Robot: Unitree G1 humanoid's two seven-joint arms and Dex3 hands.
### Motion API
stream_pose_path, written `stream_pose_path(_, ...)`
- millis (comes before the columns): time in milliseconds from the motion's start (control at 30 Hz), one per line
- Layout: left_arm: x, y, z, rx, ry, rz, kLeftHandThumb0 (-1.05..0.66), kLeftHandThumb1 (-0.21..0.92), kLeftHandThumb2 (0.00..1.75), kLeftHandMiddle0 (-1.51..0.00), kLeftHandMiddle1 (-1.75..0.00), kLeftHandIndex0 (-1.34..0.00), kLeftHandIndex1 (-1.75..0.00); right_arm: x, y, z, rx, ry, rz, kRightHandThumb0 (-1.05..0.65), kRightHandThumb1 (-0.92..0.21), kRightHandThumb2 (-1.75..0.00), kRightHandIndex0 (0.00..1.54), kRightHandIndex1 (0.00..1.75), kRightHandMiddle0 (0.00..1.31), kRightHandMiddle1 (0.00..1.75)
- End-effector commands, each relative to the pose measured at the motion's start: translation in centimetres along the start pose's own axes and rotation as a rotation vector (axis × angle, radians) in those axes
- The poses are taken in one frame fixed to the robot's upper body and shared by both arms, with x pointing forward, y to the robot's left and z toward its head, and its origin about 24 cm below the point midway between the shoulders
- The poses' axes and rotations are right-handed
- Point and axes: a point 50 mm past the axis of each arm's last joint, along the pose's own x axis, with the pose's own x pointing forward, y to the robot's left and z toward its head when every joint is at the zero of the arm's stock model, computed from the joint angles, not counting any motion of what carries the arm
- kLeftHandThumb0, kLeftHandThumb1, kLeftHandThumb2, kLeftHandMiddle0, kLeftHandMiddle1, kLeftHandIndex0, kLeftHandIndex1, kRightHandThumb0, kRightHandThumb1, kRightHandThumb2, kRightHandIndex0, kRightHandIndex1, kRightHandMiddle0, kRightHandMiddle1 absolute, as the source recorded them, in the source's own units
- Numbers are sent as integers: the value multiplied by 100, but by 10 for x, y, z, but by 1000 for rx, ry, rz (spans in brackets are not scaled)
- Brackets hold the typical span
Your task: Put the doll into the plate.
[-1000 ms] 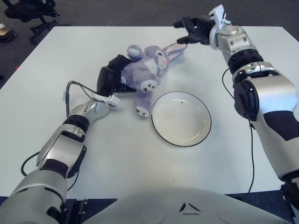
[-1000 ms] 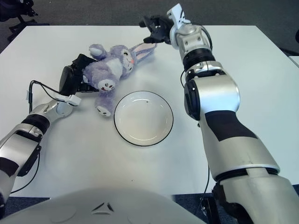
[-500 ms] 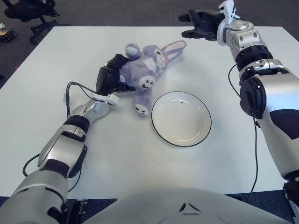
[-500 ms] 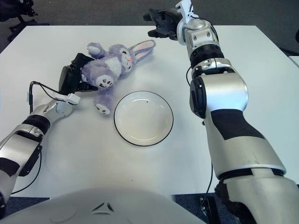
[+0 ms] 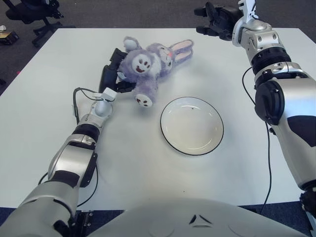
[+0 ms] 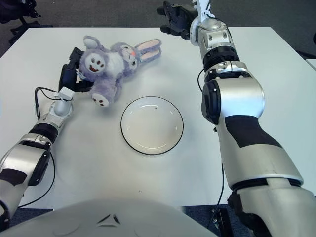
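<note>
Doll rolled leftward, gripped by left robot hand, left of plate

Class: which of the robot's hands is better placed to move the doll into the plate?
Left. The left hand already grips the doll beside the plate; the right hand is at the table's far edge, holding nothing.

An office: white table, dark carpet, wheeled chair.

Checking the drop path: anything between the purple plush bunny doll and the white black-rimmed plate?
Nothing; only bare white table separates purple plush bunny doll from white black-rimmed plate, in both eye views.
</note>
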Motion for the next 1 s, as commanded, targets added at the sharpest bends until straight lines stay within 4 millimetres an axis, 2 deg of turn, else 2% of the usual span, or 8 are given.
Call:
stream_pose_path(0,-26,-12,-17,-180,173,28,5,48,82,-82,-175,-64,-175,-2,-5,5,-94,-35,-36,-92,-92,-67,46,2,49,13)
stream_pose_path(167,-26,-10,-15,-215,188,15,5,47,85,-81,-175,-64,-175,-1,-5,5,-99,-37,-38,-91,-92,-67,47,2,50,13)
stream_pose_path(300,-24,-9,-16,-449,314,55,12,43,92,-84,-175,-66,-175,-5,-10,-3,-264,-36,-42,-91,-92,-68,48,2,49,11)
stream_pose_path(633,-24,-8,-11,-493,357,46,17,41,95,-87,-175,-69,-175,-6,-11,-5,-292,-38,-38,-90,-92,-72,49,1,48,9)
stream_pose_path(767,-24,-9,-11,-562,428,61,19,41,95,-92,-175,-71,-175,-10,-15,-15,-334,-27,-41,-88,-92,-70,48,1,46,7)
stream_pose_path(967,-23,-9,-9,-582,464,62,20,41,94,-94,-175,-72,-175,-12,-16,-16,-347,-35,-40,-86,-92,-67,47,0,45,6)
